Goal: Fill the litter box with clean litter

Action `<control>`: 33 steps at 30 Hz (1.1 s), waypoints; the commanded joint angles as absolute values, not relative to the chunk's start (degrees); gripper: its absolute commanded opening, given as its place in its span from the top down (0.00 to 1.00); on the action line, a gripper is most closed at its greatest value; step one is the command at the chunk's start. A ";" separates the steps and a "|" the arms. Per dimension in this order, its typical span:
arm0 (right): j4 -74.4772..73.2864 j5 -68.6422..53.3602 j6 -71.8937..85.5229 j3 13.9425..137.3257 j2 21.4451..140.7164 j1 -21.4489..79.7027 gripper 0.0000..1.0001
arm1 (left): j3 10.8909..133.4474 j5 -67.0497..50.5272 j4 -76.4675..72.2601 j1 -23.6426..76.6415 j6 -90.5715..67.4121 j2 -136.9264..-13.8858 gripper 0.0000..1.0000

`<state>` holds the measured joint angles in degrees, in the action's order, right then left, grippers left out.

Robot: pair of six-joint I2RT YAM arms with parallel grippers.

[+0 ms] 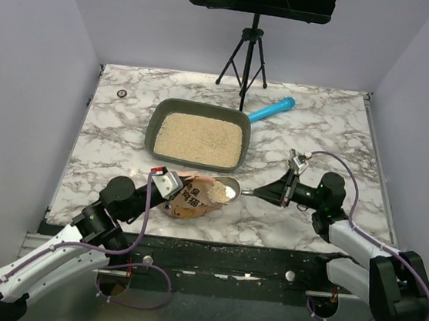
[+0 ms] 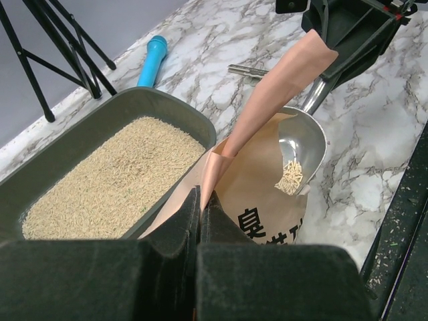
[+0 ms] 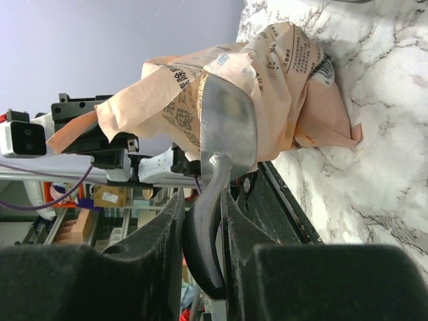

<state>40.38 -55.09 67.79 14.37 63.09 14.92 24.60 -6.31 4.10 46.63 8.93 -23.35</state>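
The dark grey-green litter box [image 1: 155,120] sits mid-table, holding a layer of pale beige litter [image 1: 200,139]; both also show in the left wrist view, box [image 2: 80,137] and litter [image 2: 114,180]. My left gripper [image 1: 167,184] is shut on the rim of the orange-pink printed bag [image 1: 191,199], holding its mouth up [image 2: 257,100]. My right gripper [image 1: 282,191] is shut on the dark handle [image 3: 204,234] of a silver scoop [image 1: 227,188]. The scoop bowl [image 2: 304,144] lies at the bag's mouth with a few granules [image 2: 290,177] in it.
A blue cylindrical tool [image 1: 271,110] lies behind the box's far right corner. A black tripod stand [image 1: 246,56] rises at the table's back. A small dark ring [image 1: 121,93] lies at the far left. Spilled granules dot the black front rail [image 1: 211,255].
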 commanded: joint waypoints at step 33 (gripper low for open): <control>31.29 -55.81 71.19 12.92 49.66 9.05 0.99 | 23.20 2.81 0.26 46.76 10.72 -9.06 1.00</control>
